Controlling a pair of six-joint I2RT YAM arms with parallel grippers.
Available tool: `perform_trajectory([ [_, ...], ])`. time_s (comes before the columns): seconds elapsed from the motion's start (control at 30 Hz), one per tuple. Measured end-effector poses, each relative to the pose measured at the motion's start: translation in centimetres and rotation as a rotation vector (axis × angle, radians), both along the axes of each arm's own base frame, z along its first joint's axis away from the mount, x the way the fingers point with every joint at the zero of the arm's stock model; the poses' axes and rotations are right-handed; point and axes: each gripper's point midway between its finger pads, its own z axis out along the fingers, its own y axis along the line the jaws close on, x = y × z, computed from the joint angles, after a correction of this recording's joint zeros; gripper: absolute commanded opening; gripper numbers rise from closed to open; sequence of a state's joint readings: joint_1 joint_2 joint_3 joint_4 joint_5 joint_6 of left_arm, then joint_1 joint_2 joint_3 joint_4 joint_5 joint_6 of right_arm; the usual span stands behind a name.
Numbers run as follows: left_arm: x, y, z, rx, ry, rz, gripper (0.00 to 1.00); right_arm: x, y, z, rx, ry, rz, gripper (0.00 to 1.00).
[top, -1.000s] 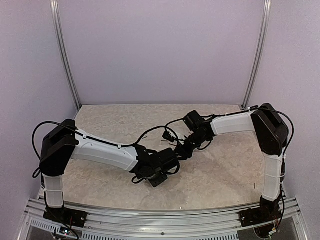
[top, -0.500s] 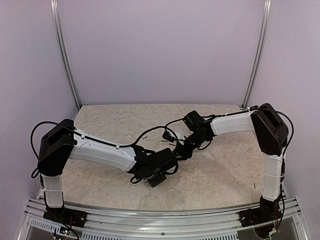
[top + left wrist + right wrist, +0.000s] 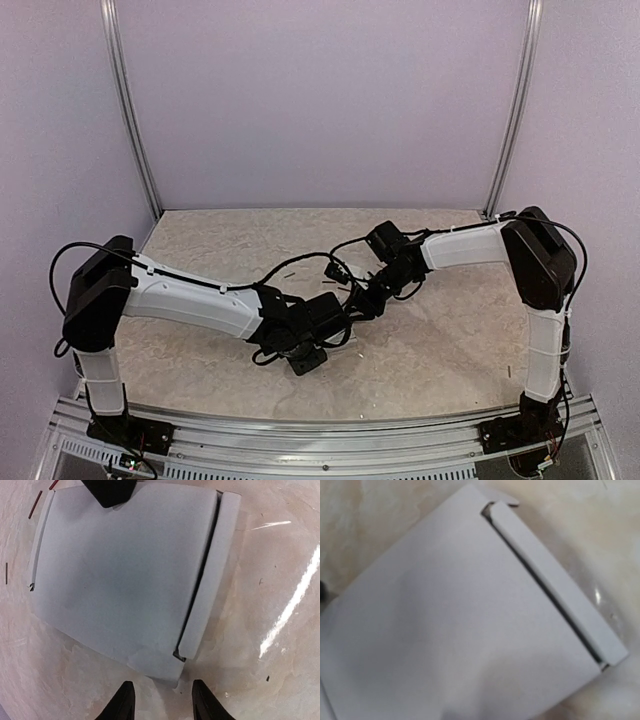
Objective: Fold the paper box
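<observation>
The paper box is seen lying flat on the marbled desk, at the middle where both arms meet; in the top view it is hidden beneath them. A narrow flap is folded along one long edge, set off by a dark slit. The jaws of the left gripper are held apart, with the box's nearest corner just before the gap and nothing clamped. A dark fingertip of the right gripper is seen over the box's far edge; whether its jaws are apart or together cannot be told.
</observation>
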State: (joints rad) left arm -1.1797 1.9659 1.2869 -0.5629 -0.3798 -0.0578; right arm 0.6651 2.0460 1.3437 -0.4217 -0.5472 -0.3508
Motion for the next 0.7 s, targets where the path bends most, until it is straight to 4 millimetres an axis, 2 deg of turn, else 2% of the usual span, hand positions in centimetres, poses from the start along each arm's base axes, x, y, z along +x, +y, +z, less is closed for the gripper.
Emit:
perform_trajectory([
  [0.17, -1.0, 0.5, 3.1, -0.074, 0.035, -0.021, 0.40, 0.0, 0.0, 0.0, 0.000, 0.000, 0.000, 0.34],
  [0.3, -0.7, 1.4, 4.7, -0.131, 0.045, 0.001, 0.37, 0.0, 0.0, 0.0, 0.000, 0.000, 0.000, 0.35],
  [0.53, 3.3, 4.6, 4.3, -0.181, 0.053, 0.156, 0.30, 0.0, 0.0, 0.0, 0.000, 0.000, 0.000, 0.35],
  [0.7, 4.1, 4.2, 4.0, -0.202, 0.046, 0.158, 0.29, 0.0, 0.0, 0.0, 0.000, 0.001, 0.000, 0.34],
])
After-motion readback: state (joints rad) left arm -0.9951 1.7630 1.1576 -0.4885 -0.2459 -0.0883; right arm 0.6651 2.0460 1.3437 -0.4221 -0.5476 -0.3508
